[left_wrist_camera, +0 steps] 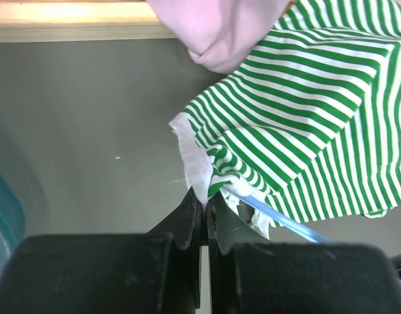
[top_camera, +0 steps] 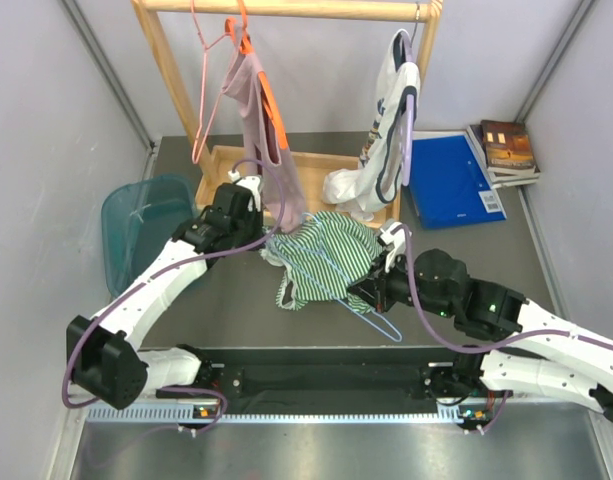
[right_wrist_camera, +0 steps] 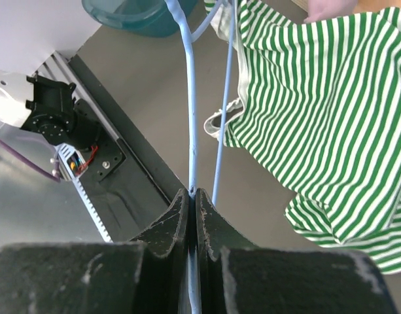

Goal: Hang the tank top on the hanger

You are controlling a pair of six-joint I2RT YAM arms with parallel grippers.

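Note:
The green-and-white striped tank top (top_camera: 321,255) lies bunched on the table between my arms, mostly behind the light-blue wire hanger (top_camera: 376,320), one shoulder end of which sticks out toward the near edge. My left gripper (top_camera: 261,240) is shut on the top's white edge, as the left wrist view shows (left_wrist_camera: 203,194); there the striped tank top (left_wrist_camera: 305,118) spreads to the right with the hanger's blue wire (left_wrist_camera: 285,222) under it. My right gripper (top_camera: 361,290) is shut on the hanger wire (right_wrist_camera: 191,118) in the right wrist view (right_wrist_camera: 192,194), with the tank top (right_wrist_camera: 331,98) to its right.
A wooden rack (top_camera: 286,10) at the back holds a pink hanger (top_camera: 208,80), an orange hanger with a mauve top (top_camera: 256,110) and a white top (top_camera: 391,110). A teal bin (top_camera: 141,225) stands at left. A blue folder (top_camera: 448,180) and books (top_camera: 508,150) lie at right.

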